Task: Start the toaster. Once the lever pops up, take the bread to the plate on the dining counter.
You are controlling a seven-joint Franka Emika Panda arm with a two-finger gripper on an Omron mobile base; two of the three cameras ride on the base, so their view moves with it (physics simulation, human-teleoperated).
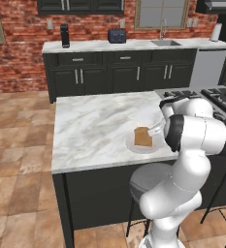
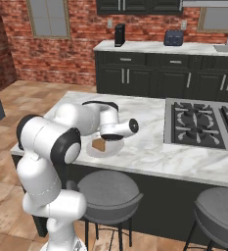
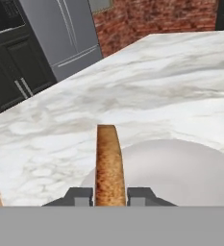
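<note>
Bread is pinched edge-on by gripper, jaws nearly shut on it, right over plate at near edge of dining counter. Should be lowered flat & centred before jaws are opened.

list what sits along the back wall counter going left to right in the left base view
tall black appliance → toaster → sink faucet → white paper towel roll
</note>
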